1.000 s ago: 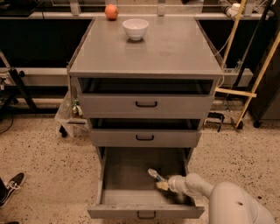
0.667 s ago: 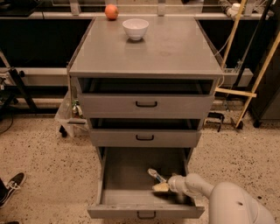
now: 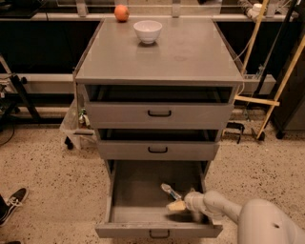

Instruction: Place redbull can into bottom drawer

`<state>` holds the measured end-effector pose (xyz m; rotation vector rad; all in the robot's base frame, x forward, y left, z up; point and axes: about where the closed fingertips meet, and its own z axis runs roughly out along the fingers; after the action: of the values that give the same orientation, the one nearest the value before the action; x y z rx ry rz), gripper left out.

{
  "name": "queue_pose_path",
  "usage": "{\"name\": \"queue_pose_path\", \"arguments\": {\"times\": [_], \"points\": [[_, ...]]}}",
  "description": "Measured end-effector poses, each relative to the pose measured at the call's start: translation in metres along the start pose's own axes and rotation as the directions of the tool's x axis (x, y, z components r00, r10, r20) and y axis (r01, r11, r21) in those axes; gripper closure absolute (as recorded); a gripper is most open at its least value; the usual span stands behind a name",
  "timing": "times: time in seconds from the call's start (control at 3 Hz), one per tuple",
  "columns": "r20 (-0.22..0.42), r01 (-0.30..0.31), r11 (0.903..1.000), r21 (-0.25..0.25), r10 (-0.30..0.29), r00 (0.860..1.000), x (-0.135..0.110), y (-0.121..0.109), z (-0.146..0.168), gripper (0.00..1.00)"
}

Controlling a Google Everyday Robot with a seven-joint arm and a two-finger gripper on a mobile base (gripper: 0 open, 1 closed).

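Note:
The bottom drawer (image 3: 138,190) is pulled far out, and its grey floor shows. My gripper (image 3: 171,198) is inside it, low over the floor toward the right front. The slim silver redbull can points up-left and one tan finger (image 3: 176,206) lies below it. The fingers stand apart with the can between them. My white arm (image 3: 224,209) comes in from the lower right over the drawer's right front corner. The redbull can shows; the arm covers the drawer's right front corner.
A white bowl (image 3: 147,31) and an orange fruit (image 3: 121,12) sit at the back of the cabinet top (image 3: 190,52). The two upper drawers (image 3: 159,114) stand slightly open. A wooden frame (image 3: 274,90) leans at the right. A shoe (image 3: 13,204) is on the floor at the left.

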<state>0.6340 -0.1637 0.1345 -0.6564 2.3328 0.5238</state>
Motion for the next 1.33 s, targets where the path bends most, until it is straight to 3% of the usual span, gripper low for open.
{"name": "queue_pose_path", "arguments": {"times": [0.33, 0.67, 1.0, 1.33], "points": [[0.090, 0.076, 0.9918, 0.102, -0.085, 0.992, -0.046, -0.005, -0.058, 0.00], [0.225, 0.150, 0.9378, 0.313, -0.226, 0.948, -0.139, -0.026, -0.169, 0.00], [0.329, 0.089, 0.8625, 0.498, -0.283, 0.901, -0.211, -0.027, -0.299, 0.00], [0.333, 0.074, 0.8058, 0.588, -0.324, 0.886, -0.224, -0.026, -0.362, 0.00]]}}
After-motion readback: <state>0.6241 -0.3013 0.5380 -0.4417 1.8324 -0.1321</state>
